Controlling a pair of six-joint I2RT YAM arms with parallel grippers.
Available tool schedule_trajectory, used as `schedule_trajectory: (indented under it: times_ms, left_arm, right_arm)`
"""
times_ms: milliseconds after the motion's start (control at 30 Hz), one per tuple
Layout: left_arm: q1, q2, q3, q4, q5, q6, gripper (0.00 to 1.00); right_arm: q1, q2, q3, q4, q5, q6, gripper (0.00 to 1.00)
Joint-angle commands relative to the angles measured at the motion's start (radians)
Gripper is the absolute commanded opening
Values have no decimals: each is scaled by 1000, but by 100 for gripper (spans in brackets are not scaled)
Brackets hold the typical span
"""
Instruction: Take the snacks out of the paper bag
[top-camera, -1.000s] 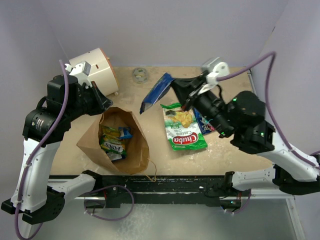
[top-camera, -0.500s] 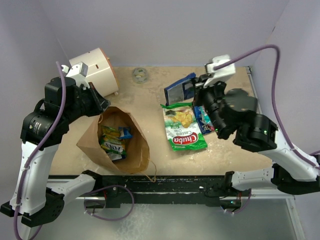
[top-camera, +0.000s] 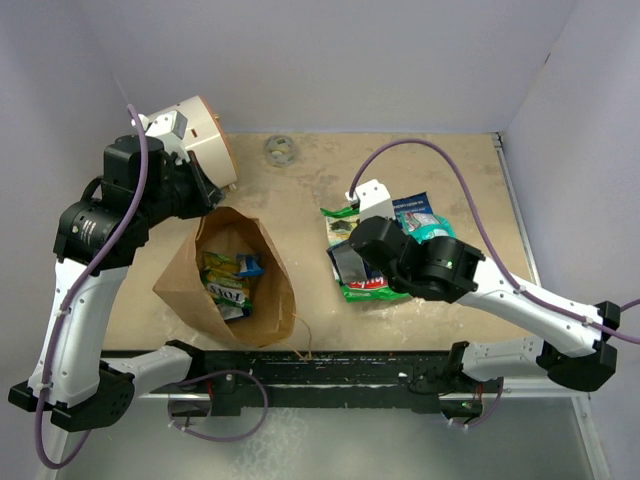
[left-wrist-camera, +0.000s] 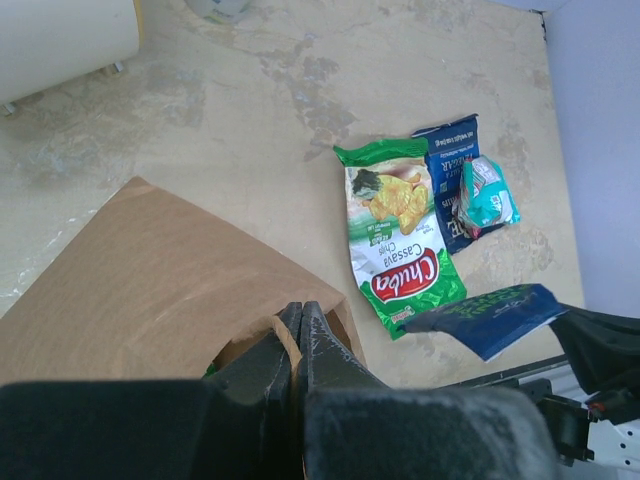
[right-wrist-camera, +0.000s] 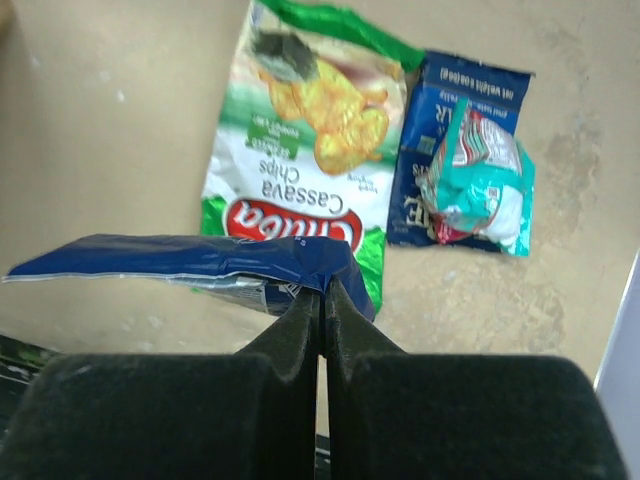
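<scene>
Above the table (top-camera: 300, 185), right end effector (right-wrist-camera: 322, 288) pinches blue packet (right-wrist-camera: 180, 258), seemingly level.

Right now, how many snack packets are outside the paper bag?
4: green packet, blue packet and teal packet on the table, plus a second blue packet in the right claw. Others may hide beneath.

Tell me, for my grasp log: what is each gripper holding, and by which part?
The right gripper pinches a blue packet by one end. The left gripper pinches the paper bag by its mouth rim.
</scene>
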Motion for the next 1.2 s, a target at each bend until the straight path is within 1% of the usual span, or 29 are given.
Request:
schedule_trajectory:
  times_ms: [0, 100, 200, 333, 433, 500, 567, 633, 667, 800, 967, 1000, 1067, 1167]
  left_arm:
    - [-1, -22, 1, 46, 27, 14, 0]
    - [0, -30, -10, 44, 26, 12, 0]
    - [-1, -42, -21, 43, 20, 3, 0]
    - [0, -53, -19, 37, 13, -4, 0]
    - [-1, -58, -16, 34, 17, -5, 0]
    - [0, -66, -24, 53, 48, 10, 0]
    - [-1, -82, -47, 104, 113, 47, 0]
    - [0, -90, -61, 153, 166, 87, 0]
    - [-1, -84, -48, 160, 171, 104, 0]
    - [-1, -39, 25, 165, 141, 162, 0]
    - [-1, -17, 72, 178, 98, 211, 0]
    - [0, -17, 72, 180, 87, 220, 0]
    - [-1, -21, 67, 185, 58, 237, 0]
    - [-1, -32, 58, 198, -15, 261, 0]
  right_arm:
    - [-48, -38, -62, 11, -61, -61, 0]
    - [-135, -84, -124, 122, -178, -155, 0]
    - [-209, -92, -175, 196, -295, -231, 0]
    - [-307, -42, -212, 234, -428, -313, 0]
    - [-378, -6, -237, 314, -515, -365, 0]
    - [-437, 36, -237, 353, -571, -389, 0]
    - [-489, 85, -235, 388, -620, -406, 0]
    - [-526, 144, -223, 416, -649, -416, 0]
    - [-547, 185, -212, 423, -657, -417, 0]
    - [-597, 302, -157, 434, -708, -422, 0]
    - [-631, 428, -65, 390, -672, -417, 0]
    - [-633, 441, -54, 383, -663, -421, 2]
    - [-632, 458, -34, 370, -640, -424, 11]
    - [-633, 464, 0, 336, -621, -431, 32]
